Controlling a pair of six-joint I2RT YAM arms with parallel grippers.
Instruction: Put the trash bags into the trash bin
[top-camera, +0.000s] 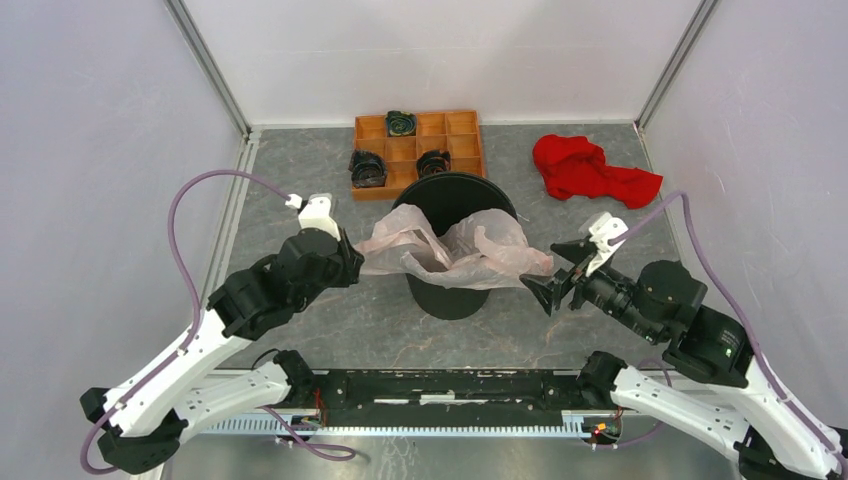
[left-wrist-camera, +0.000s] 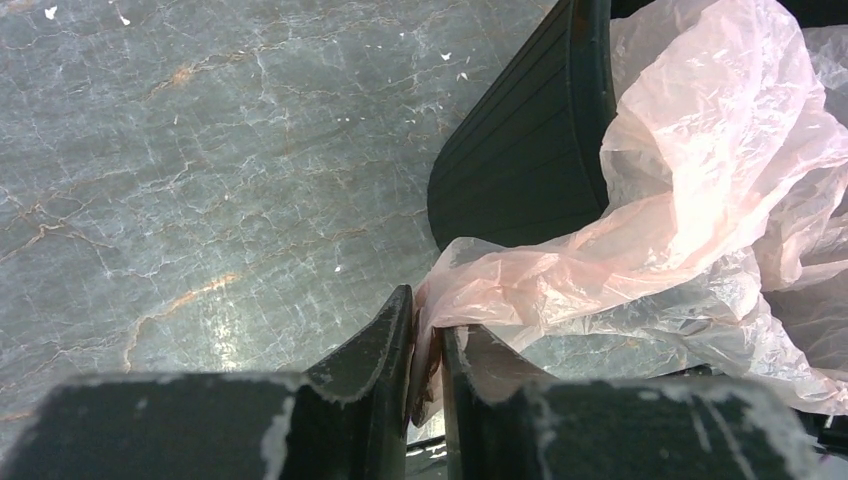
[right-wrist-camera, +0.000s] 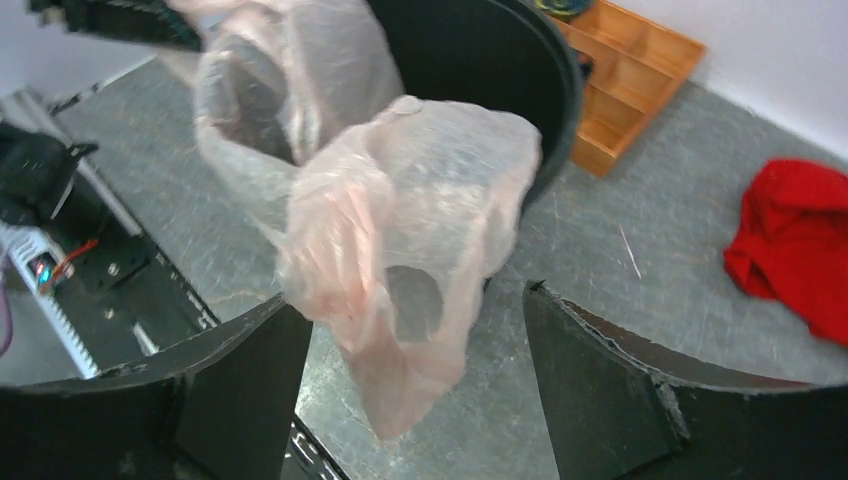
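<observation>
The black trash bin (top-camera: 455, 200) stands at the table's middle. The pale pink trash bag (top-camera: 455, 250) is draped over its near rim, part sagging inside and both ends hanging outside. My left gripper (top-camera: 352, 262) is at the bag's left end. In the left wrist view its jaws (left-wrist-camera: 428, 312) are nearly shut, with bag film (left-wrist-camera: 700, 150) bunched between them beside the bin wall (left-wrist-camera: 520, 150). My right gripper (top-camera: 542, 266) is wide open at the bag's right end. A loose corner of the bag (right-wrist-camera: 420, 200) hangs between its fingers (right-wrist-camera: 408, 295), touching neither.
An orange compartment tray (top-camera: 418, 150) with dark coiled items sits just behind the bin. A red cloth (top-camera: 590, 170) lies at the back right. The arms' base rail (top-camera: 450, 390) runs along the near edge. White walls enclose the table.
</observation>
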